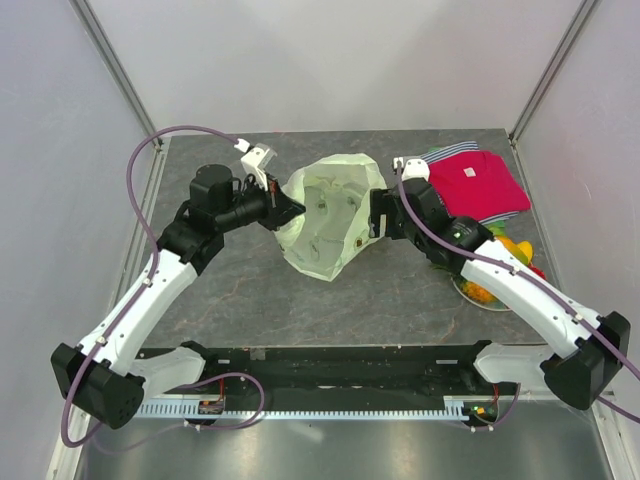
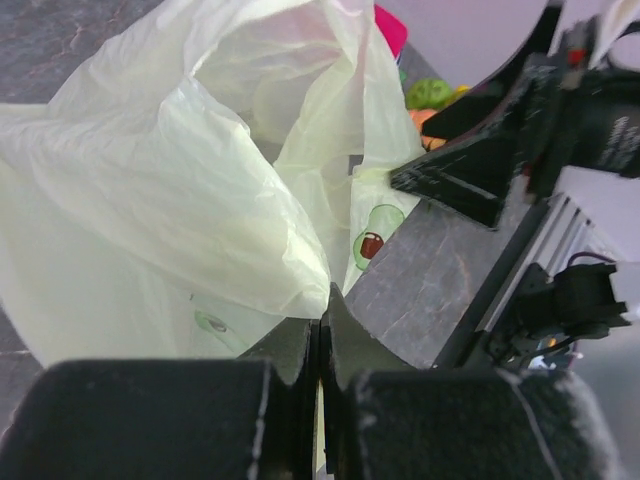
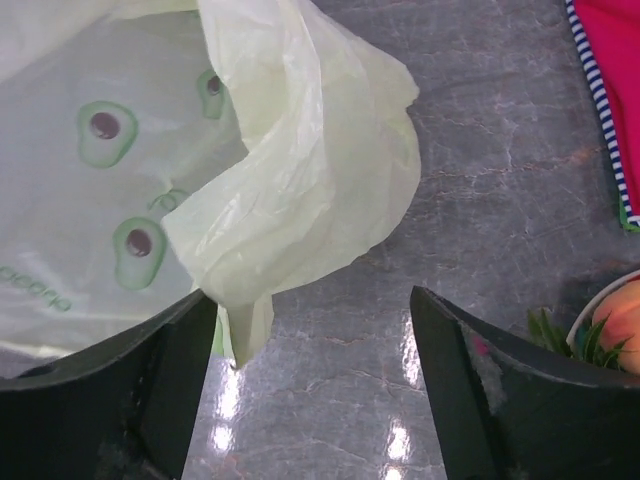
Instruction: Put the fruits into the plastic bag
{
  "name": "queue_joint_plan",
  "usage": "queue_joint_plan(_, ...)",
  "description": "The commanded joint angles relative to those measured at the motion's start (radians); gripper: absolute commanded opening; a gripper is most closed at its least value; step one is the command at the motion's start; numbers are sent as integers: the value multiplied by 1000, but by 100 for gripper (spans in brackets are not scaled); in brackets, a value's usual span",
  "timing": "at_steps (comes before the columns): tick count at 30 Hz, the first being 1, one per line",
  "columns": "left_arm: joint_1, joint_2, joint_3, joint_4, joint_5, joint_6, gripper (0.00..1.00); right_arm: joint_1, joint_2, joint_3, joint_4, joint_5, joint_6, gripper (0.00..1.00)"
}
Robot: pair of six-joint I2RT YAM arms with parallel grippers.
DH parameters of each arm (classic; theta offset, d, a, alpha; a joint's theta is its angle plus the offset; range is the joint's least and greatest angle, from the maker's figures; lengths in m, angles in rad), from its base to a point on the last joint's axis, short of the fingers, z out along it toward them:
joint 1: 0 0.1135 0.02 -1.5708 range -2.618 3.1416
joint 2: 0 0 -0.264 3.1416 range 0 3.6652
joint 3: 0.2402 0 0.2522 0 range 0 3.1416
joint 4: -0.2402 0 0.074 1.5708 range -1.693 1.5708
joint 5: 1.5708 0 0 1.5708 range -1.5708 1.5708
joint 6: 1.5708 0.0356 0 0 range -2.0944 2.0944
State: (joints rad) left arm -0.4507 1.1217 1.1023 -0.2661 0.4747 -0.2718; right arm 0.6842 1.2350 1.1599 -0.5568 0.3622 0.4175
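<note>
From above, we see the plastic bag (image 1: 325, 215) lying open in the middle of the tabletop (image 1: 400, 290). The fruits (image 1: 505, 250) are well apart from it on a plate (image 1: 487, 306) at the right.

In the left wrist view, the left gripper (image 2: 320, 325) is clenched on the bag's film.

In the right wrist view, the right gripper (image 3: 312, 300) is released, jaws spread wide. A loose flap of the bag hangs between them.

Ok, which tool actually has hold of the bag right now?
The left tool, its jaws pinched shut on the edge of the bag. The right tool stands open, the bag's rim hanging loose by it.
</note>
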Motion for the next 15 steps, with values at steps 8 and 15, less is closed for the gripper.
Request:
queue_joint_plan(8,37,-57,-44,-32,-79,135,2,-102,-186,150,-202,34,90,98)
queue_joint_plan(15,37,-62,-53,-10,-48,140,2,-360,-125,193,-284,5,151,98)
